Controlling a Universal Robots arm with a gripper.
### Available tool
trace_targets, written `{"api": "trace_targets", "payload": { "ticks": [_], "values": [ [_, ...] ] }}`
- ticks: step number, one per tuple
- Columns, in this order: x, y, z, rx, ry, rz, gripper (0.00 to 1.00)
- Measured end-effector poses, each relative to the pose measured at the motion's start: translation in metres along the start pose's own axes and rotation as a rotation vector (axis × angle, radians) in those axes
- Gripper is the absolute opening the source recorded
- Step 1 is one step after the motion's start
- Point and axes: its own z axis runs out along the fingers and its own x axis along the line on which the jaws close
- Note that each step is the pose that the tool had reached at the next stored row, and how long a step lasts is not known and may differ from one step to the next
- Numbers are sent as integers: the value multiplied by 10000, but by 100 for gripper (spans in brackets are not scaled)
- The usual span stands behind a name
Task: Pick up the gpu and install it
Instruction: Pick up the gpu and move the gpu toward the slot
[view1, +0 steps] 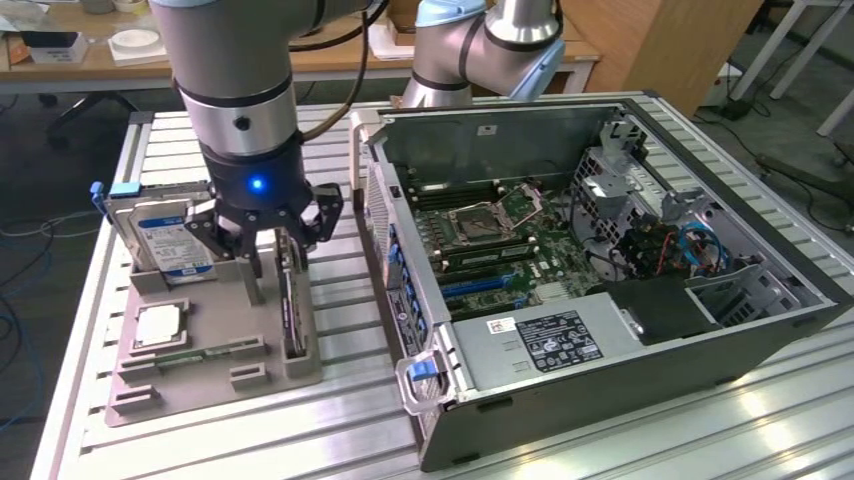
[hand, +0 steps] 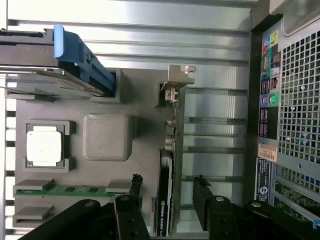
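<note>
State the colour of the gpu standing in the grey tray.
The gpu is black, with a silvery bracket at one end; clearest in the wrist view.

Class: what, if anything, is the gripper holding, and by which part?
Nothing is held. The gripper stands open, its fingers on either side of the thin black circuit card with a silvery metal bracket, not closed on it.

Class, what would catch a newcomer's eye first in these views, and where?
The open computer case dominates the exterior view's right, its motherboard bared. Beside it, the arm's open gripper hangs over the gpu, which stands on edge in a grey tray, a finger on either side.
</note>
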Motion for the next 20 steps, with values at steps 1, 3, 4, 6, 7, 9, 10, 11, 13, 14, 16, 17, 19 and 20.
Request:
{"api": "trace_targets", "payload": {
  "ticks": [1,3,4,6,7,9,10,11,13,14,16,17,19,20],
  "values": [
    [0,0,8,0,-1,0,53],
    [0,-2,24,0,0,0,53],
    [0,-3,32,0,0,0,53],
    [1,-4,47,0,0,1,53],
    [1,-5,55,0,0,0,53],
    [1,-6,70,0,-1,0,53],
    [1,-7,78,0,0,0,53],
    [1,-8,86,0,0,0,53],
    [2,-12,102,0,0,0,53],
    [1,-15,111,0,-1,-1,53],
    [2,-19,128,0,0,0,53],
    [2,-22,137,0,-1,0,53],
    [3,-28,153,1,0,0,53],
    [3,-32,161,1,1,0,53]
  ]
}}
